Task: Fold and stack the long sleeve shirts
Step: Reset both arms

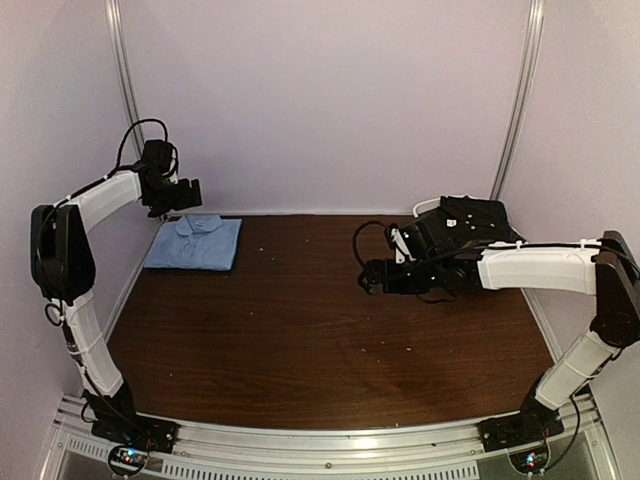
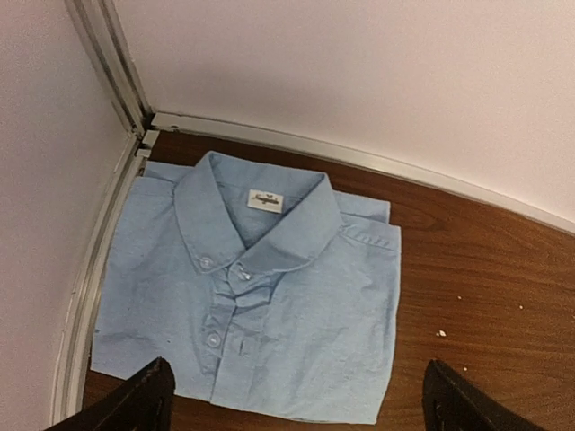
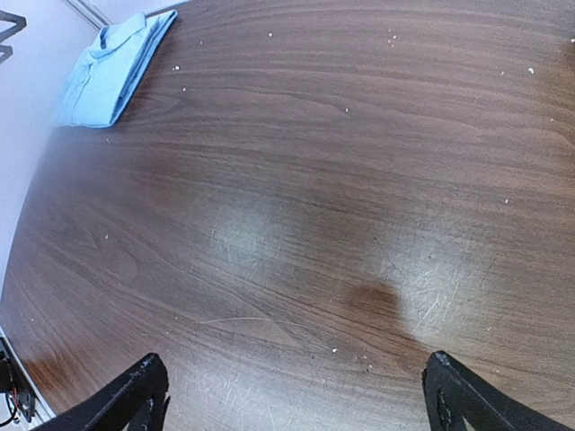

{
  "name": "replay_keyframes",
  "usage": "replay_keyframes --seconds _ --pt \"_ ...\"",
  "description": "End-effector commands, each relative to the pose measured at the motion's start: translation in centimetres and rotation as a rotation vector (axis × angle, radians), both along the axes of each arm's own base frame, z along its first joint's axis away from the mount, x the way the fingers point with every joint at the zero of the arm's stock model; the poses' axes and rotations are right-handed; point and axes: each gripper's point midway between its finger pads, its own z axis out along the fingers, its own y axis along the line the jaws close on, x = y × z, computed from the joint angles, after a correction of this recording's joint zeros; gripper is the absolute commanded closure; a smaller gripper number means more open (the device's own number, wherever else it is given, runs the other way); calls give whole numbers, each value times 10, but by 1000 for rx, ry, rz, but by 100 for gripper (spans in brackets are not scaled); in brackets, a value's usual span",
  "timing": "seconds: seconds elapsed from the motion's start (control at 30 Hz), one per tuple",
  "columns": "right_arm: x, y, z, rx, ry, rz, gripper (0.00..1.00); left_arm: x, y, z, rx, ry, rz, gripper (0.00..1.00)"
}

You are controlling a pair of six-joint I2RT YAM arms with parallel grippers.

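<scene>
Left end effector (image 1: 185,192) up over the far-left corner of the counter (image 1: 320,340), its fingers (image 2: 135,400) spread wide and nothing between them. That's an empty hand hanging above the work. Right under it and a touch ahead lies the shirt (image 2: 252,296): light blue, folded into a neat block, collar toward the back wall, buttoned front facing up and hem toward the arms. So its collar-to-hem line runs away from the robot, roughly in line with the left wrist's view. It sits hard by the left wall rail, and nothing is touching it. Over on the other side, the right end effector (image 1: 372,277) hovers above bare wood about mid-counter, also gaping and carrying nothing. From there the shirt is well apart, off toward the far-left corner, a small blue wedge at the top of that wrist's view. So the left arm is the near one by a long way if the blue shirt needs another touch, though I'd judge that fold done. Behind the right arm, near the far right wall, there's a dark heap (image 1: 465,218). I can't tell what it is, but if more shirts are there, the right arm is the closer one for the fetch.
</scene>
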Motion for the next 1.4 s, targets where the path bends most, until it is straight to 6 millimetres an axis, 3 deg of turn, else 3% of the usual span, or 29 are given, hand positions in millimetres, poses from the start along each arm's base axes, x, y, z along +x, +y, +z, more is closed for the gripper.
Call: replay_keyframes --seconds 0.0,0.47,0.77,1.03,1.37 --pt "10 -10 42 14 -112 -46 0 -17 -43 27 -36 -89 -106 2" --pt "17 -39 98 85 -298 -172 0 -107 -152 45 -110 -201 -411 2" --pt "8 -60 122 139 -400 -230 0 -164 -205 46 -186 -243 -531 2" --pt "-4 -73 132 216 -460 -258 0 -191 -212 31 -208 -254 -562 2" --pt "-7 -73 142 266 -495 -252 0 -196 -212 26 -198 -250 -579 2"
